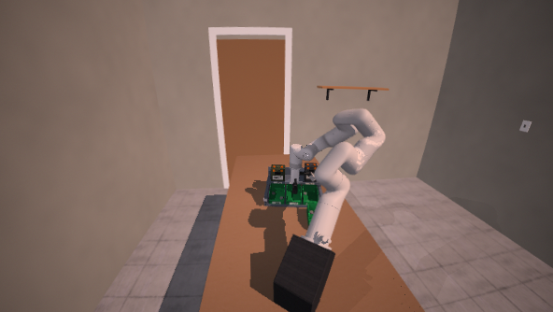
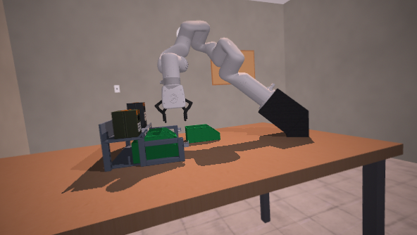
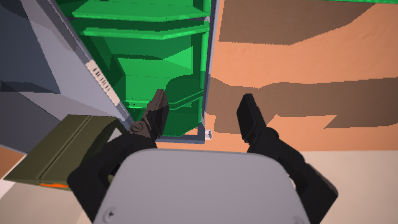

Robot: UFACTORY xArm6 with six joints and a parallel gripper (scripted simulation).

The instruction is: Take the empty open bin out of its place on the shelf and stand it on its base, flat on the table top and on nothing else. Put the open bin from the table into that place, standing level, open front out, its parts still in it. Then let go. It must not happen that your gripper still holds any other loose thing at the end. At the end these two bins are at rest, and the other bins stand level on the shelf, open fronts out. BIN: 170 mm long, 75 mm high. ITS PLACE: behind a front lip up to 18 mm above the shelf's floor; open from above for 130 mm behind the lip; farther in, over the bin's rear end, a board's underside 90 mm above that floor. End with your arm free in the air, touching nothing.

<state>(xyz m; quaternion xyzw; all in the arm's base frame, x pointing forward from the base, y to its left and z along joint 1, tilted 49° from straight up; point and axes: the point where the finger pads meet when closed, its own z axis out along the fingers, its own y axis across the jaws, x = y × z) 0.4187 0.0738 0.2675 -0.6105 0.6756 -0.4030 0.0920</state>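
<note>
White label on the shelf [image 3: 102,82]

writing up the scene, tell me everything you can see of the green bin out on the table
The green bin stands on the table top, off the shelf. It looks like smooth plastic, with upright walls and one end sloping down low. It sits apparently level. The gripper does not touch it. The arm hides part of it from above.
</note>
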